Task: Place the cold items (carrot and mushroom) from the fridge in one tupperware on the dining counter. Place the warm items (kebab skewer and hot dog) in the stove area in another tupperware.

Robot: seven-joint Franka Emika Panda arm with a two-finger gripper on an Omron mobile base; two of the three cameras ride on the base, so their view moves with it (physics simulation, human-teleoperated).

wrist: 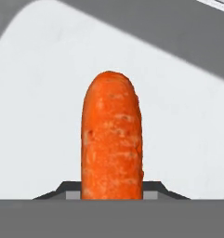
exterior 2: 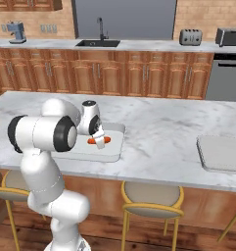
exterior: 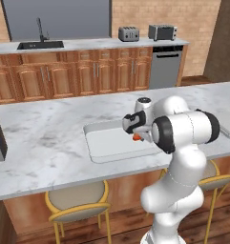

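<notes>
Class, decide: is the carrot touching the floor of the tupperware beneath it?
Cannot tell. In the right base view the carrot, held by the end effector, sits low over the tupperware; no view plainly shows a gap or contact.

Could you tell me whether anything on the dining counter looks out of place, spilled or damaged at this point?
Nothing stands out. The gripper holds the carrot over the near tupperware, which sits flat on the dining counter. A second tupperware lies flat further along the counter. Nothing looks spilled or damaged.
</notes>
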